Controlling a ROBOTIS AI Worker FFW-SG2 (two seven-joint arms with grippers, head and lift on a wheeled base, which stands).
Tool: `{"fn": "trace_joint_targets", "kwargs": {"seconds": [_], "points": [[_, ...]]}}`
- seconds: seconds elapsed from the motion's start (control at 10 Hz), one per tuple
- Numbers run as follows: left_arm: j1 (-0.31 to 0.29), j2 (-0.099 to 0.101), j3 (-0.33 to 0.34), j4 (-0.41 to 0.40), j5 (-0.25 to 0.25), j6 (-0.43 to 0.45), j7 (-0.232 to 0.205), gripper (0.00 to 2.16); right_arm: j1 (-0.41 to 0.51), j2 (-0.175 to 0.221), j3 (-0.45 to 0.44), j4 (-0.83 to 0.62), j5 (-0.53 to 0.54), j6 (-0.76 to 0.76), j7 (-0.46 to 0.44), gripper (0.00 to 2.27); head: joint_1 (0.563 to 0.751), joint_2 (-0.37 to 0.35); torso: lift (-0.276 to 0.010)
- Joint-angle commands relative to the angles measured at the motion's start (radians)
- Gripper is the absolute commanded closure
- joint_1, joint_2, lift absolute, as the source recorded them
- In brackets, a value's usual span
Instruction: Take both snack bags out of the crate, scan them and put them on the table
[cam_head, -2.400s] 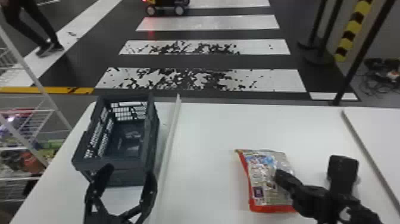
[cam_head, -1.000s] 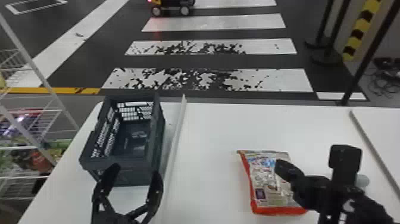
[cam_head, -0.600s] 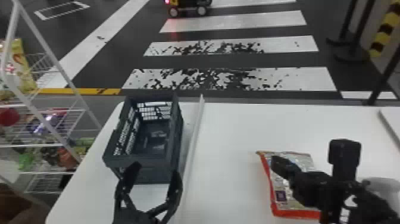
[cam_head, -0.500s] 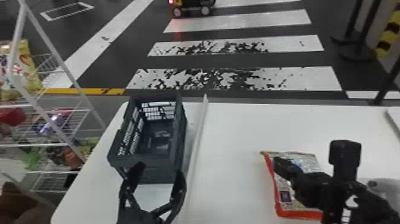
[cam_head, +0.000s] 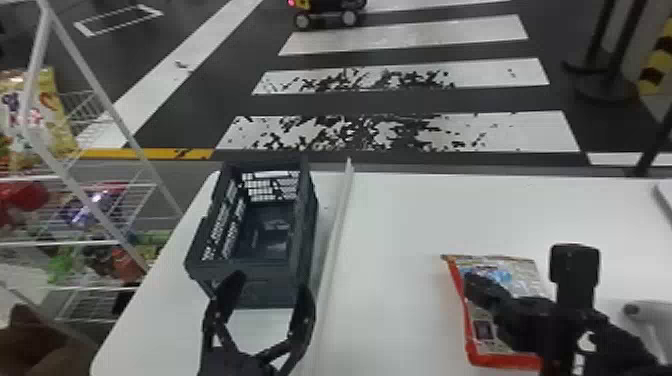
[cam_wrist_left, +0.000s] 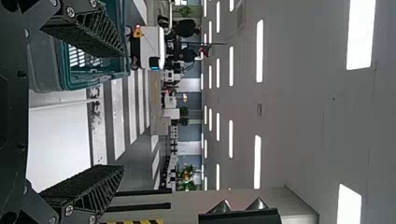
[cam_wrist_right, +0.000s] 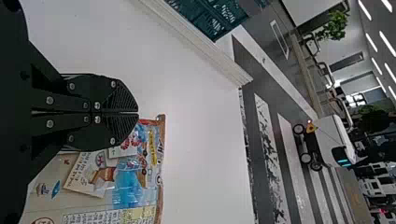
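"Black left end effector (cam_head: 270, 287), fingers parted, before the near wall of the crate (cam_head: 306, 215). How would I enter?"

"I'd raise it over that wall, centre it between the sides, then lower it slowly. I can't make out a bag inside, so I'd confirm one before closing."

"And the snack bag (cam_wrist_right: 137, 186) outside?"

"On the white surface (cam_head: 400, 240), just beneath my right end effector (cam_wrist_right: 137, 112), whose fingers are together, gripping nothing; whether they touch the pack, I can't tell. From my left one it lies well apart, to the right, past the rail (cam_head: 334, 250)."
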Motion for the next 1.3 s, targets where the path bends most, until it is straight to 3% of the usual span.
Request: {"fn": "trace_joint_targets", "kwargs": {"seconds": [0.0, 0.8, 1.2], "points": [[0.003, 0.000, 0.003, -0.002, 0.000, 0.000, 0.000, 0.15, -0.009, 0.000, 0.000, 0.027, 0.004, -0.005, 0.000, 2.26, 0.695, 0.232, -0.094], [0.003, 0.002, 0.004, 0.001, 0.002, 0.000, -0.002, 0.15, -0.022, 0.002, -0.006, 0.105, -0.002, -0.057, 0.010, 2.26, 0.695, 0.226, -0.094], [0.009, 0.000, 0.009, 0.000, 0.002, -0.003, 0.000, 0.15, 0.012, 0.000, -0.012, -0.035, -0.033, -0.042, 0.015, 2.26, 0.695, 0.229, -0.094]]}}
